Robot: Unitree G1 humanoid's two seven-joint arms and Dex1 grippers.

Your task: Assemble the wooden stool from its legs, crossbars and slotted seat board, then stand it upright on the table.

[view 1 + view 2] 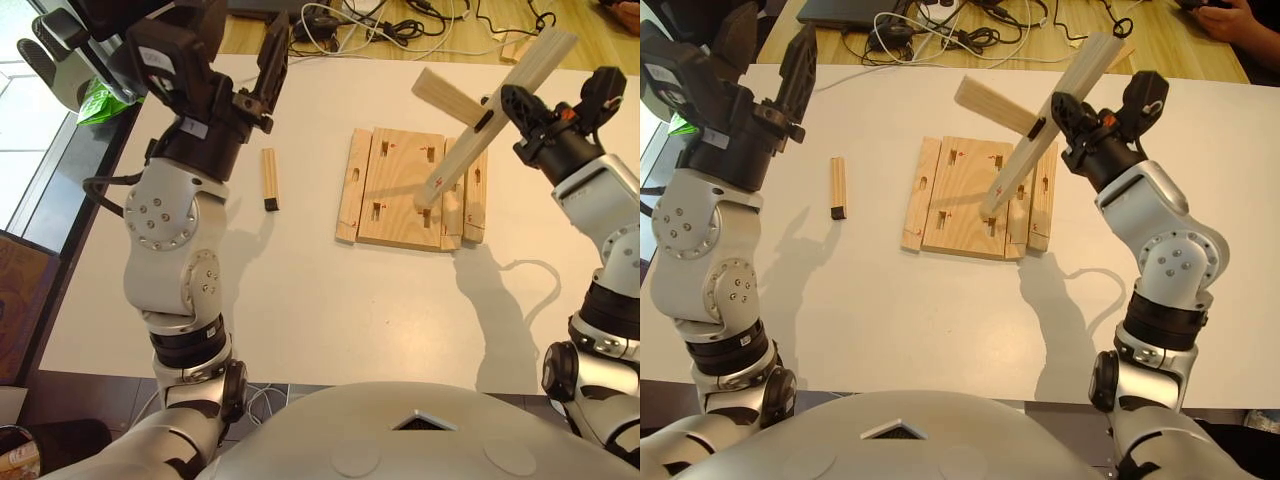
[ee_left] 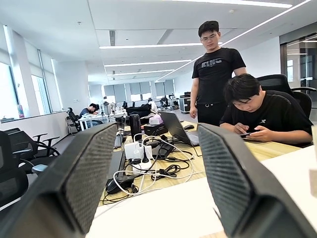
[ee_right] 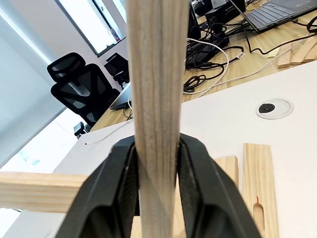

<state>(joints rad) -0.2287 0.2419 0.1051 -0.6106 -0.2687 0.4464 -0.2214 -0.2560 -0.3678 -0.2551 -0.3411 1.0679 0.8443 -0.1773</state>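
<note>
Slotted seat board [image 1: 400, 188]: pale wood, flat on the table, several small rectangular slots with red marks beside them. A narrow slotted strip [image 1: 347, 187] lies against its left edge and two similar strips [image 1: 476, 195] against its right. Long leg [image 1: 455, 163]: tilted steeply, clamped mid-length by the right gripper [image 1: 493, 112], lower end down at the board's right side; I cannot tell whether it sits in a slot. A crossbar [image 1: 445, 95] juts sideways from the leg. Short stick [image 1: 269, 179] with a dark end lies flat, well left of the board.
</note>
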